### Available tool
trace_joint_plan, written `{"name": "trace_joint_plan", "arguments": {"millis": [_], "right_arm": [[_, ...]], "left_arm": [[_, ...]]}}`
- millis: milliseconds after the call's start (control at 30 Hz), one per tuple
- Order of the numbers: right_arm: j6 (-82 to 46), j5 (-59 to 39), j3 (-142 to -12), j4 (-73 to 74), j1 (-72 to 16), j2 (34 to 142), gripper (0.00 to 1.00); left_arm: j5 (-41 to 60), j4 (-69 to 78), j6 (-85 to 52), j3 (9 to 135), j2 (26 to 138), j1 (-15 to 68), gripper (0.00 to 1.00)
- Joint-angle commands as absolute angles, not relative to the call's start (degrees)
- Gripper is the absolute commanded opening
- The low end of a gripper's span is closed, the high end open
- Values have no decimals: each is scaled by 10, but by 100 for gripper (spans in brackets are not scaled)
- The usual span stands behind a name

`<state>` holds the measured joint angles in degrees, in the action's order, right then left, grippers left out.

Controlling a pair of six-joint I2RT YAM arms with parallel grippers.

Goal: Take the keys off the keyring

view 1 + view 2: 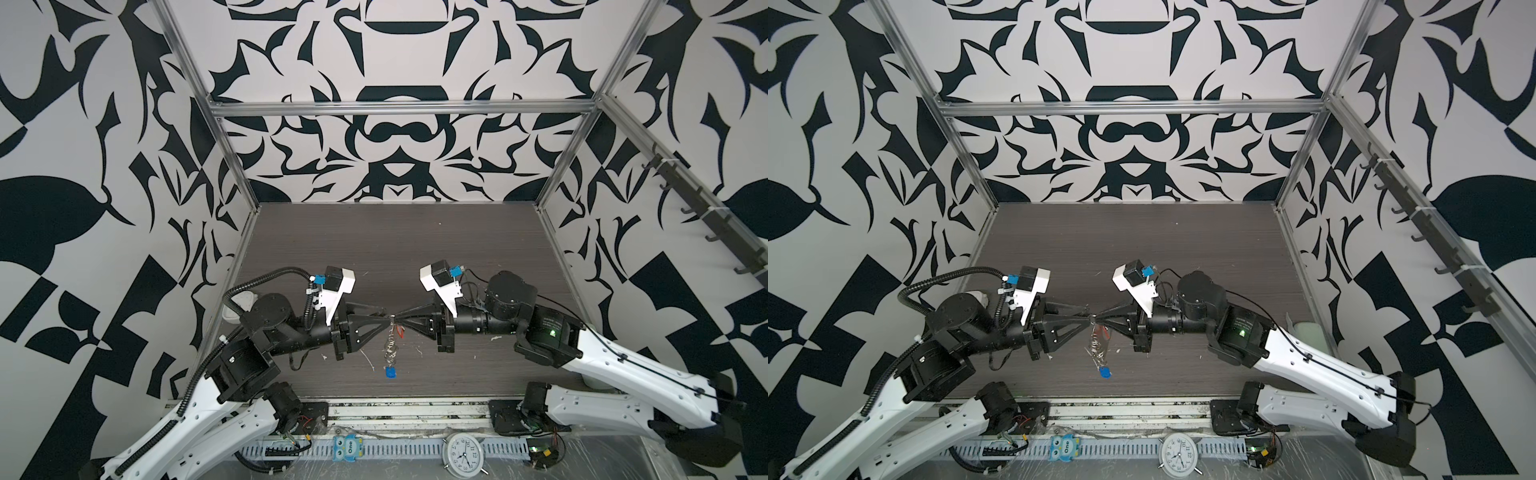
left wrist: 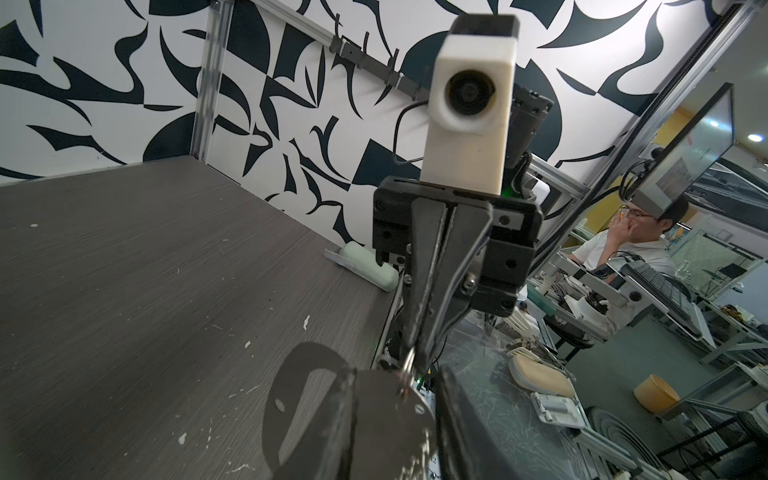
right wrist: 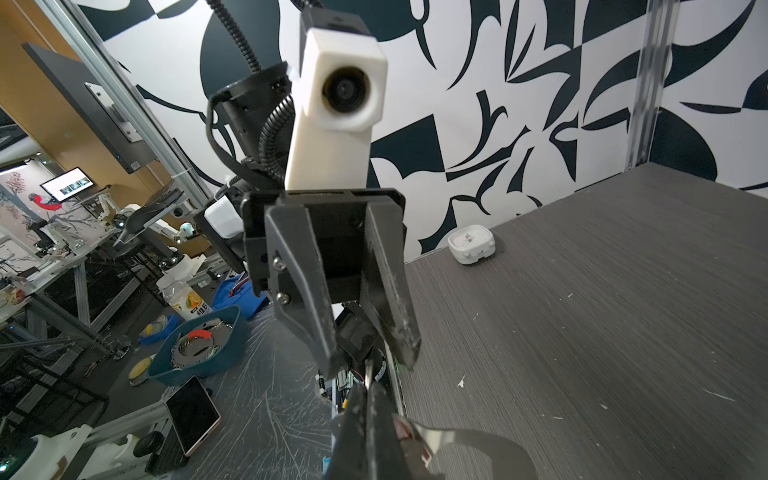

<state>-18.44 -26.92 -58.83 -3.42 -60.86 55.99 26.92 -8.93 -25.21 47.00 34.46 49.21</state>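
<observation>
L gripper [image 3: 370, 360]: black jaws partly apart, nothing pinched. A thin silver ring [image 3: 368, 375] sits between the tips, contact unclear. R gripper [image 2: 411, 353]: jaws fully together, clamped on that thin silver ring.

Both grippers meet tip to tip above the dark wood-grain worktop [image 1: 374, 249], approx mid-width, nearer its front edge than its back.

The bunch hangs below them. The curved grey strap keyring [image 3: 469, 436] is just beside the R tips, w/ a row of small silver clips [image 1: 390, 349] under the meeting point. The key w/ oblong red-orange plastic tag [image 1: 400, 331] is high up by the R gripper. The key w/ oblong blue plastic tag [image 1: 390, 372] hangs lowest; can't tell if it touches the worktop. Key blades too small to make out.
</observation>
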Motion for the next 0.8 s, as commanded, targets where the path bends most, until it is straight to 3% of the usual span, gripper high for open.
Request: {"name": "trace_joint_plan", "arguments": {"millis": [0,200,433,533,633,767], "right_arm": [[-171,-281,-618,-15,-611,555,0],[-172,-278,-615,-17,-611,553,0],[-171,-276,-617,-17,-610,555,0],[-171,-274,-618,-17,-611,556,0],[-174,-273,-616,-13,-611,557,0],[-178,-269,-610,-2,-611,553,0]], "left_arm": [[278,-104,-240,488,350,494,35],[287,-100,-238,492,353,494,25],[298,-88,-242,491,360,494,24],[302,-81,-243,490,366,494,16],[301,-79,-246,489,367,494,1],[288,-55,-250,471,349,494,0]]}}
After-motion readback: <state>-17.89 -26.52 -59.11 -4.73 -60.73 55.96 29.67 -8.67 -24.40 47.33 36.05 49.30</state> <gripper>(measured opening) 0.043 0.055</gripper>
